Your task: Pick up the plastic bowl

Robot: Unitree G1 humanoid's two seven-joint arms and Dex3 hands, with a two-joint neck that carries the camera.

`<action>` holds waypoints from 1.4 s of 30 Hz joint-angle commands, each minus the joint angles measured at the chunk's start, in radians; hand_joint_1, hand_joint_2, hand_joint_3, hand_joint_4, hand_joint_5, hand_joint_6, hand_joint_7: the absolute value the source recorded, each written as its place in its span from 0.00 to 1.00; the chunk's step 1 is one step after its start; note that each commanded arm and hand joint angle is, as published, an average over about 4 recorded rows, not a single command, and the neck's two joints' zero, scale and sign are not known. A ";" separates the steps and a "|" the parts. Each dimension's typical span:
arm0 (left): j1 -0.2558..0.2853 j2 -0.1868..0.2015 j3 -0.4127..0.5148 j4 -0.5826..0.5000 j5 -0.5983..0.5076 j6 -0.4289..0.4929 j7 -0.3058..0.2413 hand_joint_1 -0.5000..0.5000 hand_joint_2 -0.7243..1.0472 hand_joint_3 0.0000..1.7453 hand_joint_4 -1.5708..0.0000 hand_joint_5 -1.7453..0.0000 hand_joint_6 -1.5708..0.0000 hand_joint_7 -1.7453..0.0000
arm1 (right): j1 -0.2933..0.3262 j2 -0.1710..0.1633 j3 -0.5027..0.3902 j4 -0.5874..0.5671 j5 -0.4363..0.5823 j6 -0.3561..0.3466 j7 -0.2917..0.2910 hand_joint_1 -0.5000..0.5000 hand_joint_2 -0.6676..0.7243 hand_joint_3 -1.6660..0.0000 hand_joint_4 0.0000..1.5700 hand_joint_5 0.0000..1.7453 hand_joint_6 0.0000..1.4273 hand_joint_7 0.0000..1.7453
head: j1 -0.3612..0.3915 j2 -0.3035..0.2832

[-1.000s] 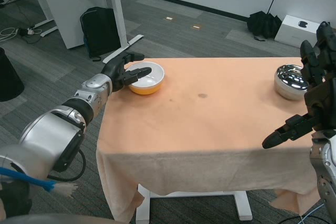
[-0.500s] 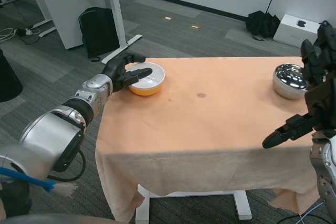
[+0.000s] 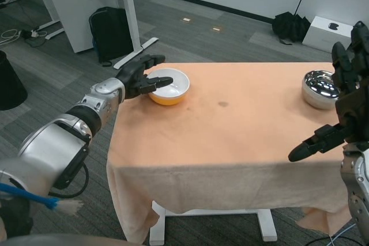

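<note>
Mostly hidden: the left hand point(image 3: 140, 77) covers the near-left rim of the bowl point(image 3: 170, 86), so how the fingers meet that rim cannot be fully made out.
Cut off: the right hand point(image 3: 345, 108) runs past the right edge of the picture, and its wrist is only partly in view; the steel bowl point(image 3: 320, 89) is partly covered by it on its right side.
Hard to make out: whether the bowl rests on the table point(image 3: 230, 131) or sits slightly raised cannot be told; its orange underside shows below the white inside.
Bowl: at the far left corner of the table, upright, white inside, orange outside.
Left hand: reaches in from the left edge of the table, forearm stretched out low and level; one finger lies over the rim into the bowl, the others stretch out past its far-left side, so the rim is not pinched between them.
Right hand: held up over the right edge of the table, fingers spread and apart, some pointing up, one pointing down-left toward the table; it holds nothing.
Steel bowl: near the far right corner, upright, shiny.
Table: covered by an orange cloth that hangs over the near edge and the left edge, with a small dark stain near the middle.
Beyond the table: a black bag point(image 3: 109, 33) on the floor by a white desk leg point(image 3: 130, 10).
</note>
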 commanded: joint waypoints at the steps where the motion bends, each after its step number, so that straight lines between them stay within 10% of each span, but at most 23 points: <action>1: 0.024 0.012 -0.001 -0.062 0.061 -0.024 -0.023 0.00 0.69 0.05 1.00 0.71 1.00 0.80 | 0.006 -0.004 -0.002 0.004 0.005 -0.015 0.001 0.02 0.86 1.00 0.00 0.00 0.00 0.00 | -0.002 -0.004; 24: 0.067 0.026 -0.092 -0.162 0.276 -0.113 -0.092 0.02 0.35 0.05 1.00 0.53 1.00 0.88 | 0.022 -0.005 -0.007 -0.001 0.008 -0.020 0.001 0.00 0.86 1.00 0.00 0.00 0.00 0.00 | -0.020 -0.030; 32: 0.067 -0.019 -0.032 -0.084 0.340 -0.318 0.028 0.02 0.44 0.05 1.00 0.63 1.00 0.91 | 0.022 -0.005 -0.007 0.000 0.009 -0.021 0.001 0.00 0.86 1.00 0.00 0.00 0.00 0.00 | -0.020 -0.030; 42: 0.070 -0.075 0.058 -0.020 0.443 -0.388 0.147 0.01 0.78 0.05 1.00 0.71 1.00 0.92 | 0.022 -0.004 -0.008 0.000 0.009 -0.024 0.001 0.00 0.86 1.00 0.00 0.00 0.00 0.00 | -0.023 -0.037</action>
